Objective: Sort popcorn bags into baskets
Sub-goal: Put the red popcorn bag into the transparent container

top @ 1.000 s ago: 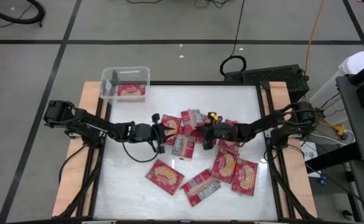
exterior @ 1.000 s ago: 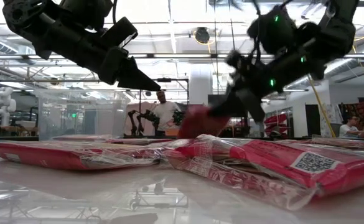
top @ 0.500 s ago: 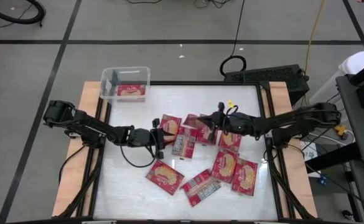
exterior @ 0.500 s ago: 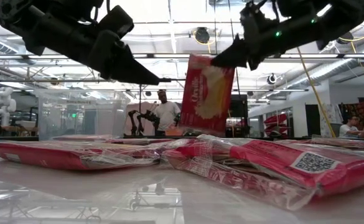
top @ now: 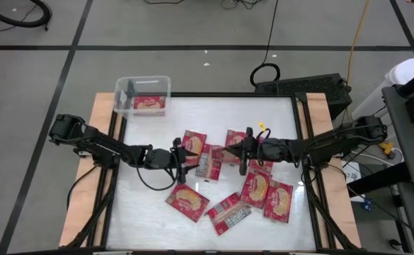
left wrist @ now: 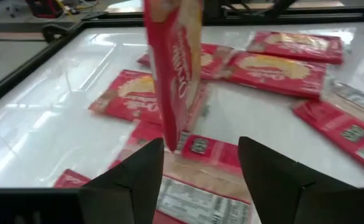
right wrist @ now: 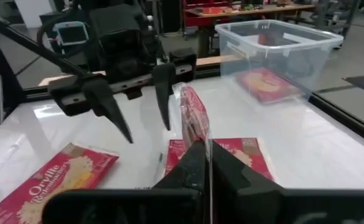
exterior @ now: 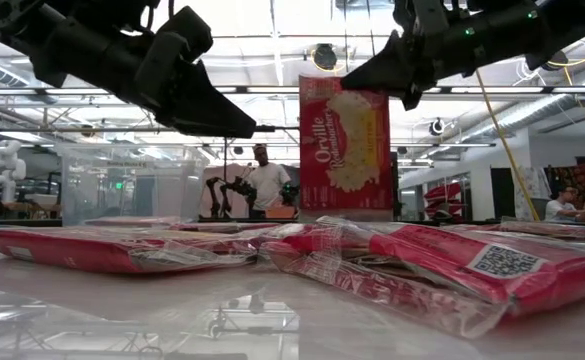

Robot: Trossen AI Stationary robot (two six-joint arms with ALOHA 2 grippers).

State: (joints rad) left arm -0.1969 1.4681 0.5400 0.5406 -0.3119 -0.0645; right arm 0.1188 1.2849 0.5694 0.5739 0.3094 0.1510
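My right gripper (exterior: 380, 82) (right wrist: 201, 149) is shut on one red popcorn bag (exterior: 345, 145) and holds it above the pile in the middle of the table. My left gripper (top: 181, 157) (left wrist: 200, 165) is open and level. Its fingers point at that bag (left wrist: 172, 68) from the table's left, a little short of it. Several more popcorn bags (top: 187, 200) lie flat on the white table. The clear basket (top: 168, 81) (right wrist: 275, 26) stands at the far left corner with one bag (top: 148, 104) lying in it. My right gripper pinches the bag's top edge near one upper corner (exterior: 380, 95) between its two fingers. The fingers come nearly level from the table's right. The bag hangs upright below them, clear of the pile, and the right wrist view shows it edge-on (right wrist: 194, 115).
Loose bags lie at the middle (top: 208, 161) and toward the near right (top: 277, 200), some overlapping. Raised wooden rails (top: 102, 113) run along the table's left and right sides. Bare white table lies between the pile and the basket. A person (exterior: 262, 180) stands far behind the table.
My right gripper has risen from the pile with the bag and rolled its wrist. The bag, first low and tilted with its lower end at the pile, now hangs upright and clear with its popcorn picture toward the near edge.
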